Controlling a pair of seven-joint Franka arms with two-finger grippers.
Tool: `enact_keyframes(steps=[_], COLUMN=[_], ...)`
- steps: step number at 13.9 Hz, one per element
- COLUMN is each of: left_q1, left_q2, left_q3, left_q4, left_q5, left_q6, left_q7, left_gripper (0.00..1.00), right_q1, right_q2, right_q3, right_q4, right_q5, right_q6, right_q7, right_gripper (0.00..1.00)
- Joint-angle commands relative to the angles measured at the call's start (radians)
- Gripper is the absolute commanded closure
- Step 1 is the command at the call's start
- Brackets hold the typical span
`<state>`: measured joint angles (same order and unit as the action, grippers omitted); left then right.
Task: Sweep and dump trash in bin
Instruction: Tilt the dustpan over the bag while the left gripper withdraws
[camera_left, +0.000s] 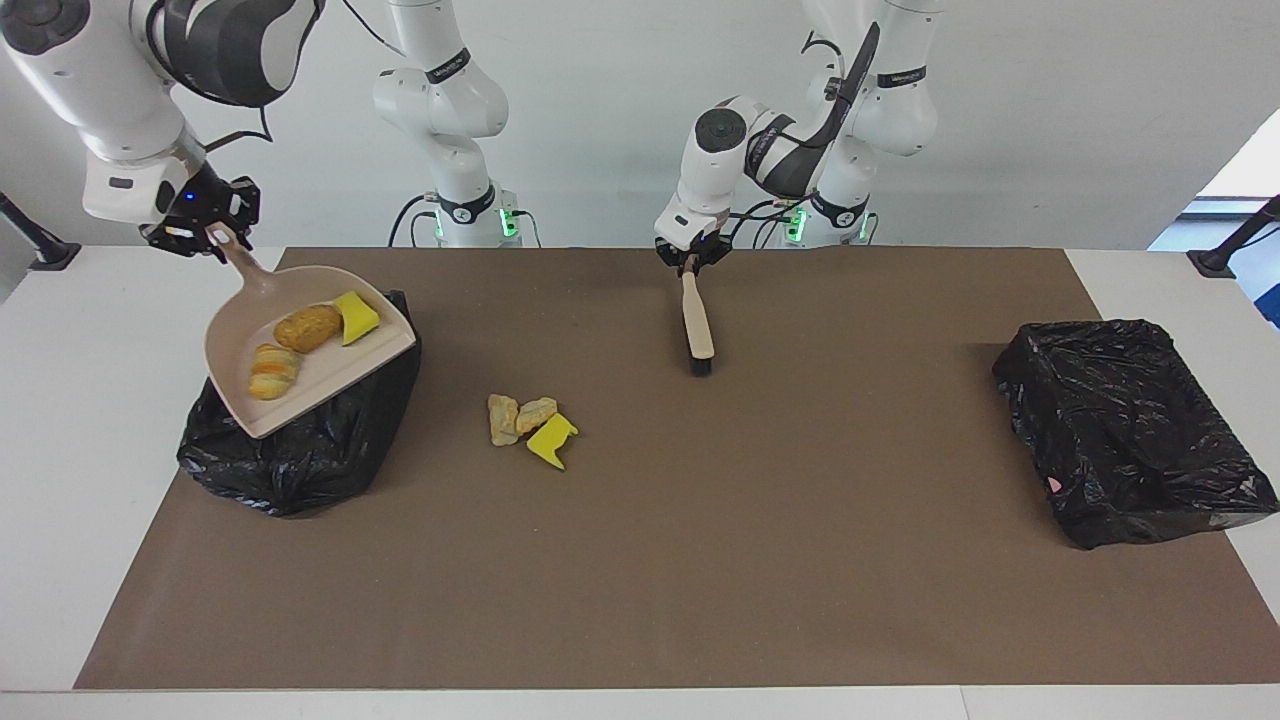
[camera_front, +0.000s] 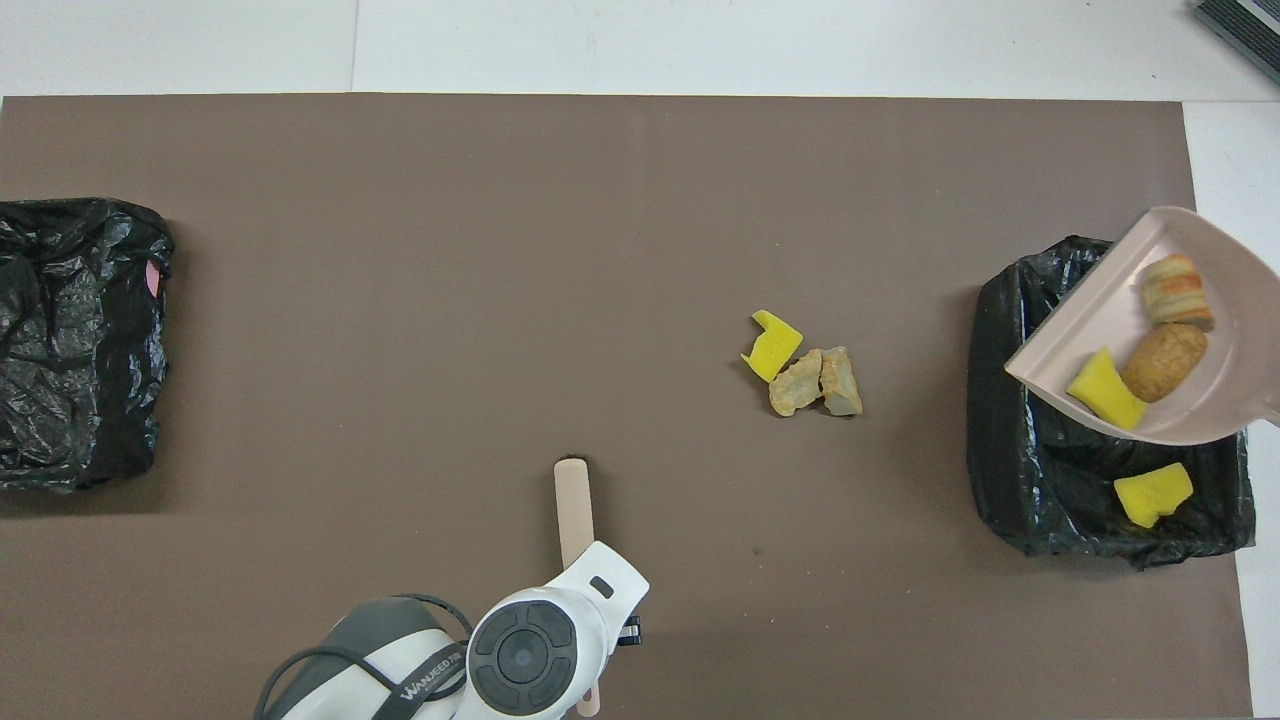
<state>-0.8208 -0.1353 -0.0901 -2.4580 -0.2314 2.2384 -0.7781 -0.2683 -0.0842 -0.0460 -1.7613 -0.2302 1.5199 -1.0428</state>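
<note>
Right gripper (camera_left: 205, 238) fingers clamp dustpan (camera_left: 300, 350) handle, pan over bin (camera_left: 300, 450) at surface's 9 o'clock, facing view. Left gripper (camera_left: 690, 258) fingers clamp brush (camera_left: 696, 325). Trash (camera_left: 527, 420) centre.

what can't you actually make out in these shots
- Right gripper: outside the overhead view; only the facing view shows it shut on the dustpan handle.
- Bin at the right arm's end: the raised dustpan covers much of its inside in both views; one yellow sponge chunk shows overhead.
- Left gripper: overhead, its own arm hides its grip on the brush.
</note>
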Motion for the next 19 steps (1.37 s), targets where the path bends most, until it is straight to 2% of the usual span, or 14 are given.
enact_keyframes(steps=[1, 4, 6, 8, 12, 13, 16, 19], left_q1=[-0.021, -0.02, -0.014, 0.011, 0.19, 0.242, 0.386, 0.515], left_q2=[-0.027, -0.026, -0.024, -0.023, -0.009, 0.017, 0.126, 0.169], left_q3=[0.018, 0.02, 0.02, 0.027, 0.029, 0.029, 0.03, 0.03], left_q4=[-0.01, -0.001, 0.001, 0.02, 0.128, 0.151, 0.311, 0.437], left_q5=[-0.04, -0.048, -0.048, -0.048, -0.034, -0.031, 0.013, 0.072], left_q6=[-0.066, -0.095, -0.095, -0.103, -0.178, -0.16, -0.213, -0.273], left_q7=[-0.006, -0.003, -0.006, 0.003, 0.098, 0.152, 0.271, 0.391], left_gripper=[1.0, 0.99, 0.0, 0.0, 0.0, 0.0, 0.0, 0.0], right_q1=[-0.081, -0.137, -0.14, -0.126, -0.109, -0.082, -0.039, -0.009], right_q2=[-0.069, -0.071, -0.063, -0.048, 0.0, 0.016, 0.04, 0.078], right_q3=[0.017, 0.015, 0.017, 0.017, 0.032, 0.032, 0.032, 0.032], right_q4=[-0.087, -0.156, -0.188, -0.191, -0.187, -0.182, -0.164, -0.095], right_q5=[-0.076, -0.164, -0.222, -0.28, -0.394, -0.428, -0.497, -0.538], right_q6=[0.075, 0.149, 0.189, 0.184, 0.187, 0.186, 0.174, 0.119], right_q7=[-0.091, -0.088, -0.053, -0.001, 0.043, 0.056, 0.061, 0.06], right_gripper=[1.0, 1.0, 1.0, 1.0, 1.0, 1.0, 1.0, 1.0])
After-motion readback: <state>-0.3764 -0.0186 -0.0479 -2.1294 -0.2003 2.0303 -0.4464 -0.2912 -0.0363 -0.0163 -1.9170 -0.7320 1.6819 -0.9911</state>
